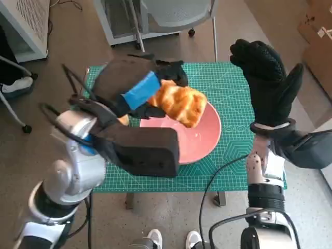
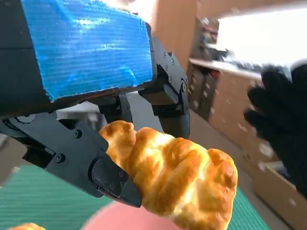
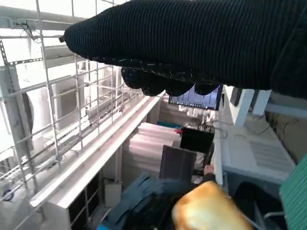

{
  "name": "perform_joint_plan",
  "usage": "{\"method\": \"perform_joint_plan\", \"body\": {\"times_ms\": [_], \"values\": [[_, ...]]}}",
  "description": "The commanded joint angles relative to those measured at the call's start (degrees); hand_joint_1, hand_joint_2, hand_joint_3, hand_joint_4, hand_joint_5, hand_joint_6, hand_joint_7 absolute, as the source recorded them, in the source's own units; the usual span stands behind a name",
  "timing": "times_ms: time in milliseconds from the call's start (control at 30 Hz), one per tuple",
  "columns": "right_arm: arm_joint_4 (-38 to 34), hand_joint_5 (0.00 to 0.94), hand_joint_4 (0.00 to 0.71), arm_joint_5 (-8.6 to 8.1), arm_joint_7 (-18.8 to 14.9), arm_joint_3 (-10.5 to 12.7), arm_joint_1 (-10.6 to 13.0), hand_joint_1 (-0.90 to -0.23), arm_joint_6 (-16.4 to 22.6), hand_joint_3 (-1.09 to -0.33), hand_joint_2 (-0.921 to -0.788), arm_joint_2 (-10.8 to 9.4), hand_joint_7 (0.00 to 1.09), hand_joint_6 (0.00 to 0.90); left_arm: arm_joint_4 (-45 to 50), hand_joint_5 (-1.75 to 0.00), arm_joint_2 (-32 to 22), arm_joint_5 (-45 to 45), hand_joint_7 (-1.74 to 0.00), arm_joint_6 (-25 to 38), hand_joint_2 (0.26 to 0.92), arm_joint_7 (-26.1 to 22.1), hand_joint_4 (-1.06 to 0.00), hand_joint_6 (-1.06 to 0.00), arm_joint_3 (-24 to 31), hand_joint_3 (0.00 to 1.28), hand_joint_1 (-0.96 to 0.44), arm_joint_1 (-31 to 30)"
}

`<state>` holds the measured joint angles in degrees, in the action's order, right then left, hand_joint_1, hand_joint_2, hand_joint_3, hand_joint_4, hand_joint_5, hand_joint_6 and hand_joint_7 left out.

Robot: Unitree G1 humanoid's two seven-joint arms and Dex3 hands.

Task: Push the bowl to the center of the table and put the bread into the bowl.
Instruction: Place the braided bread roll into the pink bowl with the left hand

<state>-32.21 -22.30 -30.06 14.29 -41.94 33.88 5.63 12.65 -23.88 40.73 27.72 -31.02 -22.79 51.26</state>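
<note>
**Bread held above the bowl**

We see the left hand (image 1: pixel 136 89) clamped on the bread (image 1: pixel 180 104), its black fingers (image 2: pixel 112 179) pinching one end while the loaf juts out over the bowl (image 1: pixel 199 140). The bowl, pink, sits near the middle of the green mat (image 1: pixel 233 83); we can make out nothing lying in it. The right hand (image 1: pixel 265 78) is raised beside the bowl, fingers spread, touching nothing

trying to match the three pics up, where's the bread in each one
Head view: the bread, centre, held by the left hand over the pink bowl.
Left wrist view: bread at lower centre.
Right wrist view: bread at the bottom edge.
Shared landmark: the green mat.
</note>
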Motion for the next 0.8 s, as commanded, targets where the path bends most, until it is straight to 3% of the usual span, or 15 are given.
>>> {"method": "perform_joint_plan", "body": {"times_ms": [33, 200, 467, 800], "values": [[1.0, 0.002, 0.394, 0.48, 1.2, -0.1, 2.2, -0.599, -0.9, -0.634, -0.921, 0.3, 0.01, 0.459, -12.3, -1.20, 3.7, -0.9, -0.98, -4.6, 0.916, 3.5, -0.75, -0.72, -2.0, 0.01, 0.00, 2.1], [1.4, 0.003, 0.397, 0.50, 1.4, -0.2, 2.4, -0.604, -1.1, -0.636, -0.921, 0.3, 0.02, 0.463, -14.7, -1.20, 4.5, -0.8, -0.99, -6.3, 0.916, 4.1, -0.74, -0.72, -1.6, 0.01, 0.00, 2.6], [3.2, 0.006, 0.406, 1.00, 2.9, -0.3, 3.8, -0.574, -0.6, -0.648, -0.921, 0.5, 0.01, 0.452, -30.7, -1.17, 8.2, -2.0, -1.07, -10.1, 0.919, 5.7, -0.73, -0.68, -3.0, 0.03, 0.00, 4.7], [3.8, 0.004, 0.406, 1.02, 3.6, -0.5, 4.1, -0.556, -0.9, -0.654, -0.921, 0.5, 0.01, 0.447, -37.8, -1.26, 9.1, -3.6, -1.03, -14.1, 0.920, 7.5, -0.71, -0.65, -2.2, 0.06, 0.00, 5.5]]}}
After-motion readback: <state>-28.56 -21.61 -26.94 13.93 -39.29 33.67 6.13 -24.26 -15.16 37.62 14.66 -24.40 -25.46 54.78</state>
